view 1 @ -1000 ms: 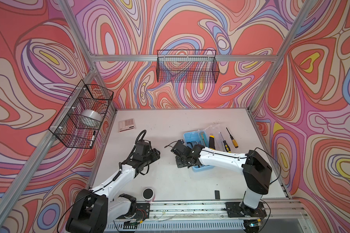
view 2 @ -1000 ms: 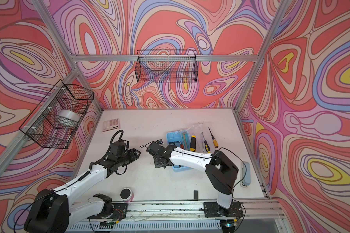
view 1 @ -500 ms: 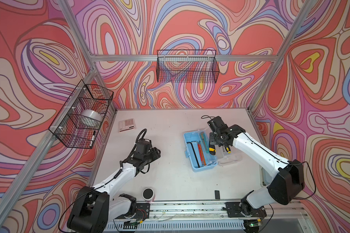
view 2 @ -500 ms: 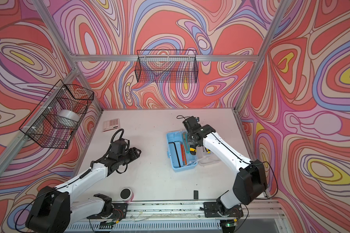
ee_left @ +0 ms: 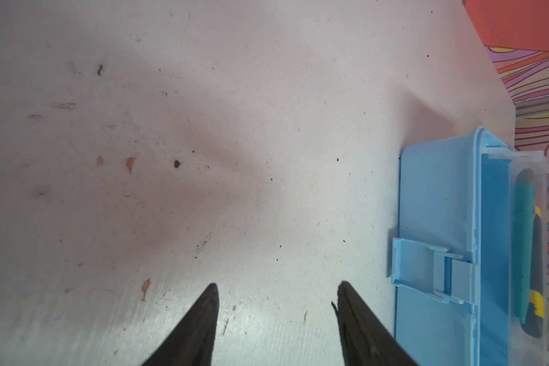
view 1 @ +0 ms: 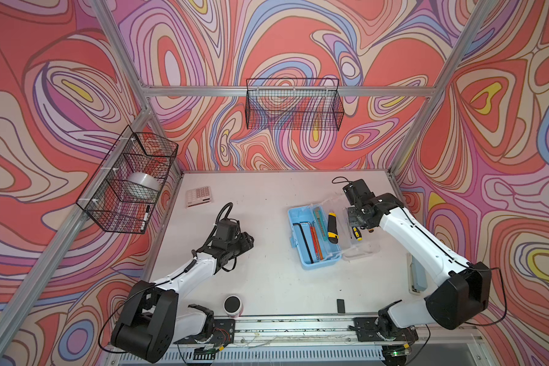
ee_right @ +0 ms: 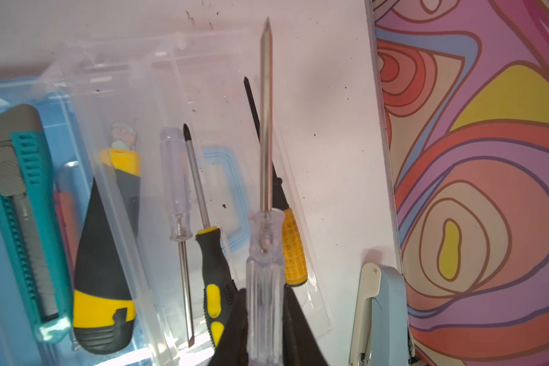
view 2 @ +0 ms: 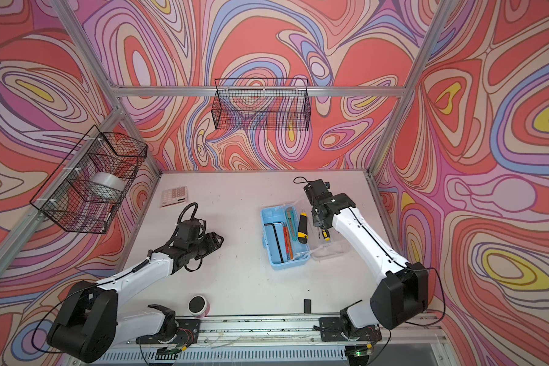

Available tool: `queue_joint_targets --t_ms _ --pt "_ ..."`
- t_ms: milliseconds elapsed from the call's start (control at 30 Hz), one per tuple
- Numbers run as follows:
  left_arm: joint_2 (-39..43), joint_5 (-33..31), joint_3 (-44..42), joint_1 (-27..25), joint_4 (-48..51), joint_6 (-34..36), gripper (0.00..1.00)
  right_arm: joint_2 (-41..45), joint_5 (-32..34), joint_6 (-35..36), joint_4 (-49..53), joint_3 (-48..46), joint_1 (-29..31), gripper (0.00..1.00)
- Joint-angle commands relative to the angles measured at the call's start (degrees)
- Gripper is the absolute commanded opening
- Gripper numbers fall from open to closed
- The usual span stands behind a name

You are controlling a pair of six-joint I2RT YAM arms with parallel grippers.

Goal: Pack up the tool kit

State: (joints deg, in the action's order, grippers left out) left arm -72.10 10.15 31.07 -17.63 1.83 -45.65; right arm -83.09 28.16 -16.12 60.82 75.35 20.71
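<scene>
The light blue tool kit case (view 1: 298, 215) (view 2: 268, 218) lies open, its clear lid (view 1: 362, 250) (ee_right: 133, 79) flat on its right. Hex keys (view 1: 303, 237) and a teal knife (view 1: 319, 220) (ee_right: 23, 202) lie in the case. A yellow-black knife (view 1: 332, 227) (ee_right: 105, 285) rests at the hinge edge. My right gripper (view 1: 357, 218) (ee_right: 264, 288) hovers over the lid, shut on a clear-handled screwdriver (ee_right: 265, 126). Three more screwdrivers (ee_right: 214, 263) lie on the lid below it. My left gripper (view 1: 246, 242) (ee_left: 278, 285) is open over bare table, left of the case (ee_left: 435, 206).
A pink-white calculator (view 1: 198, 196) lies at the back left. A pale blue stapler (view 1: 417, 275) (ee_right: 381, 313) lies by the right wall. A pink-rimmed roll (view 1: 233, 305) and a small black block (view 1: 340, 305) sit near the front edge. Wire baskets (view 1: 293, 104) hang on the walls.
My right arm has swung from the table's middle, left of the case, across it to the lid on its right. The left arm has hardly moved.
</scene>
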Motion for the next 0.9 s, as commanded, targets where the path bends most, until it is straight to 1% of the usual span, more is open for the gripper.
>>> queue_joint_targets --t_ms 0,200,600,667,733,867 --pt "-0.7 0.2 1.7 0.2 -1.3 0.2 0.59 -1.7 2.6 2.0 -1.0 -1.5 -0.8 0.0" --pt "-1.4 0.1 1.9 0.3 -1.4 0.2 0.6 -3.3 1.8 2.9 -1.9 -2.5 -1.2 0.0" --pt "-3.0 0.6 1.7 0.3 -2.5 -0.3 0.6 -6.0 4.1 2.7 -1.6 -4.6 -1.3 0.0" --pt "-3.0 0.9 2.3 -0.1 -2.2 0.6 0.6 -5.8 3.7 2.5 -1.6 -4.9 -1.3 0.0" --pt "-2.9 -0.5 4.6 -1.3 0.7 2.7 0.61 -5.5 3.2 2.1 -2.0 -5.1 -1.5 0.0" --pt "-2.3 -2.4 7.2 -3.4 3.2 4.6 0.62 -4.8 1.2 2.1 -2.3 -4.9 -1.7 0.16"
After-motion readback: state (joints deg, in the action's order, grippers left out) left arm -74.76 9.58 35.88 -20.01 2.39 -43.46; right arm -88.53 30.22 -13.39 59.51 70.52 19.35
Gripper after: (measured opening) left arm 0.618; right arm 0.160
